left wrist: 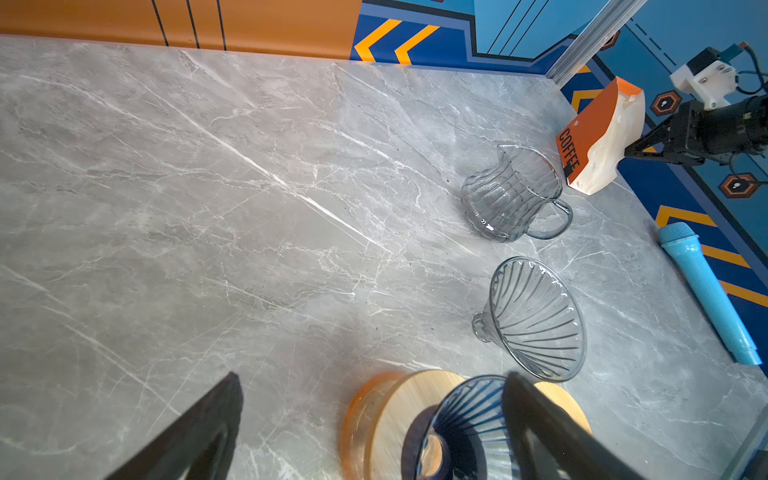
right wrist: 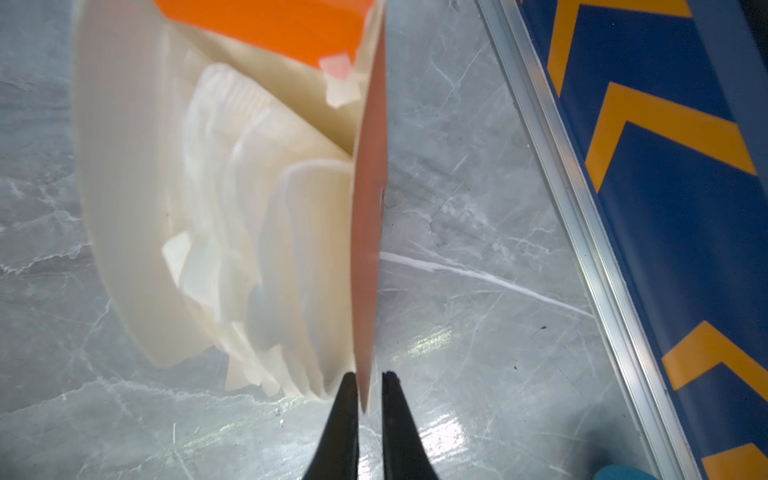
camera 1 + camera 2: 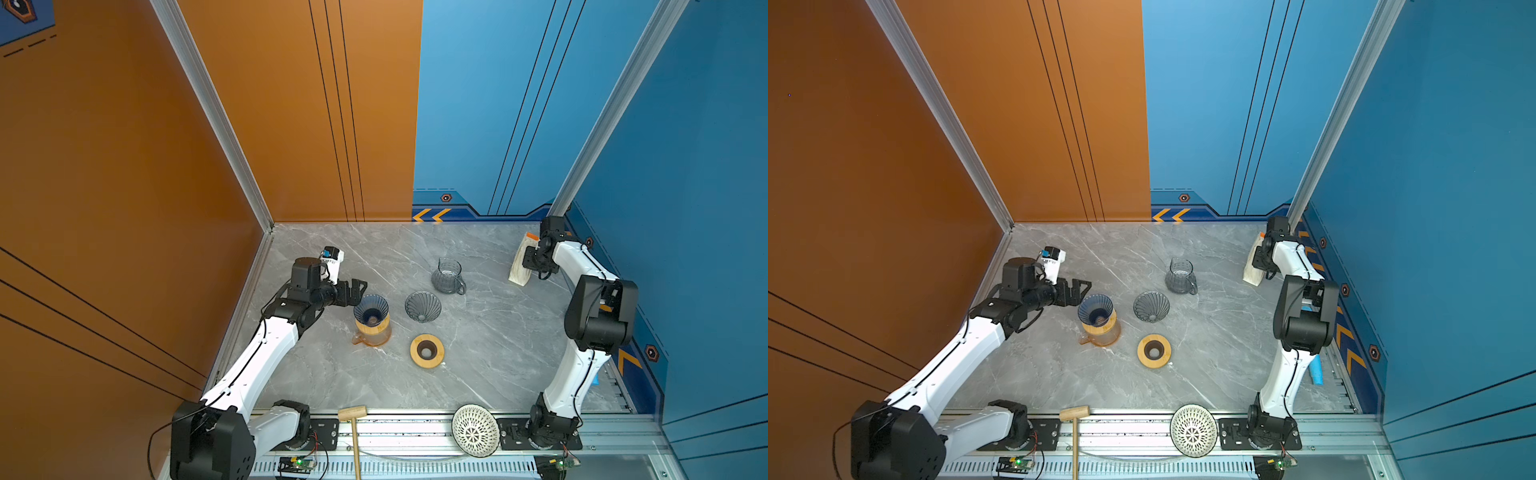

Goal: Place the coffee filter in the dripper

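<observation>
Orange box flap (image 2: 368,249) between right gripper (image 2: 370,386) jaws, barely parted; white filters (image 2: 270,249) just beside. Left gripper (image 1: 372,382) spread wide near dripper (image 3: 371,311).

dripper (image 3: 371,309): seated on the carafe (image 3: 376,337), left of centre on the table (image 3: 498,353)
loose dripper (image 3: 422,306): just right of the carafe (near, not touching)
pitcher (image 3: 446,276): behind the loose dripper
ring (image 3: 427,350): before the loose dripper
filter pack (image 3: 521,266): back right, near the corner
mallet (image 3: 353,419): front rail, left of the woven bowl (image 3: 475,430)

Robot test booth, printed wall panels (image 3: 291,124), aluminium frame (image 3: 219,120)
</observation>
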You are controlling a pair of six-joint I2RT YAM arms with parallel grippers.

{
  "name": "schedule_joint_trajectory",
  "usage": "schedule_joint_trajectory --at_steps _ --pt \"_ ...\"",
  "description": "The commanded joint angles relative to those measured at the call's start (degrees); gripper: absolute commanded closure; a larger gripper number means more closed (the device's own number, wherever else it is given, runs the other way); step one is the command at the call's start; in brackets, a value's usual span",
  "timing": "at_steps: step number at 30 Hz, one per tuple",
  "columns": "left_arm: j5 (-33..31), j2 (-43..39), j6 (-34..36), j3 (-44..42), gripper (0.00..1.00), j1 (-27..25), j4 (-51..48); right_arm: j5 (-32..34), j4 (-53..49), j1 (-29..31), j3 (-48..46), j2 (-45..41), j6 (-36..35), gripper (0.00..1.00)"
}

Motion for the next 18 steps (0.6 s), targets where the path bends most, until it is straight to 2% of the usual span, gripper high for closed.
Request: schedule_joint_trajectory --at_steps 1,8,18 --pt "0.7 -0.8 0.4 -1.0 0.02 0.1 0.4 0.6 -2.0 1.4 -2.0 -4.9 1.7 0.89" --pt "1.0 -1.1 0.4 -1.5 0.02 0.2 0.8 1.4 -2.0 3.1 -4.0 -8.0 2.6 0.88" --pt "1.2 -1.7 0.6 -1.8 0.02 0.3 0.1 3.1 -2.1 3.1 -0.1 -2.7 4.7 0.88"
